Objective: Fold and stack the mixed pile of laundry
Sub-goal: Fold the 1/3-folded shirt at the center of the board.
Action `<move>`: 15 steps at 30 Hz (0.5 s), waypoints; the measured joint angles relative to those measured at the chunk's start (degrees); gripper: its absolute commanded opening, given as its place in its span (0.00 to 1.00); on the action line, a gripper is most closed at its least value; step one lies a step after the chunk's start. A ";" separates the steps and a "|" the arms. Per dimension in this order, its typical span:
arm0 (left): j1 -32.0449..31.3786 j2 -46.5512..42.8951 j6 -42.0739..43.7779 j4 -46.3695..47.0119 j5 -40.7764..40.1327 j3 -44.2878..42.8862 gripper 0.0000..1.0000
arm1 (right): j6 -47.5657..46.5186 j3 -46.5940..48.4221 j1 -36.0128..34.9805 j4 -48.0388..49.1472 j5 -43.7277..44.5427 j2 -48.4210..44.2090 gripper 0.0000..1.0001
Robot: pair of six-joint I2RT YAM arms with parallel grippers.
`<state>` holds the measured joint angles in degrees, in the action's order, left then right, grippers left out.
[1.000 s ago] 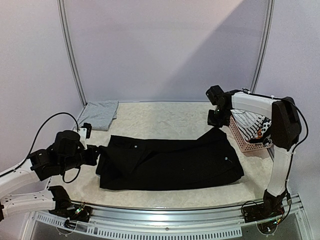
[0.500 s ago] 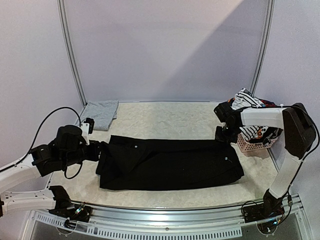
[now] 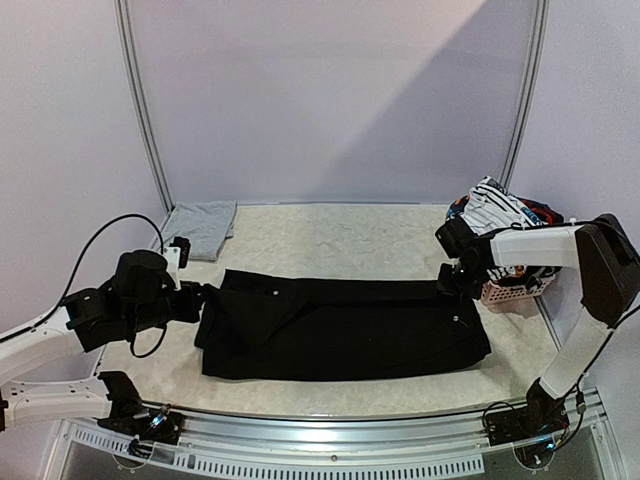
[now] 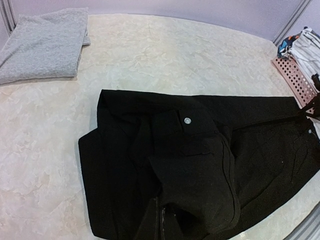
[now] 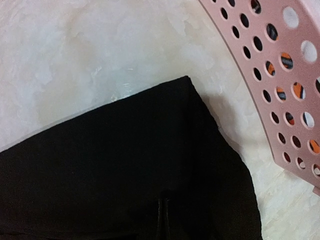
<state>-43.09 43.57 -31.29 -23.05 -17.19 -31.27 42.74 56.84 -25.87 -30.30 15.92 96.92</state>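
Right gripper (image 3: pixel 452 283) has come down from a raised pose near the pink basket (image 3: pixel 505 294) to table (image 3: pixel 330 235) level, and now sits on the far right corner of the black trousers (image 3: pixel 340 325); that corner, tented up toward the claw a second ago, now lies flat just beside the basket wall; right wrist view shows black cloth running straight under the camera, jaws open only a crack, so I read it as pinching that corner, though the fingers don't separate from the fabric; left gripper (image 3: pixel 197 301) has barely moved, clamped at the left end of the trousers, cloth bunched up into it in its wrist view; trousers lie stretched lengthwise across the middle of the table between the two claws, roughly the same outline as before, far edge a little straighter; with the arm lowered, the striped piece (image 3: pixel 497 205) and the coloured bits on top of the basket are uncovered again; grey garment (image 3: pixel 198 228) unchanged, folded in the far left corner; meaning: the lay-down looks finished, trousers spread and tensioned, next likely a release or a re-grip for the fold; rest of the pile not started.
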 measured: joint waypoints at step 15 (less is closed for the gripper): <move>-0.44 -4.70 -4.96 -2.05 -1.01 2.82 0.81 | -1.01 -0.55 -1.01 -1.77 0.44 -5.27 0.40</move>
<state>-43.53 38.87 -36.25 -25.10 -18.20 -28.45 41.74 56.29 -26.87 -32.08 16.36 91.66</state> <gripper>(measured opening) 0.769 0.373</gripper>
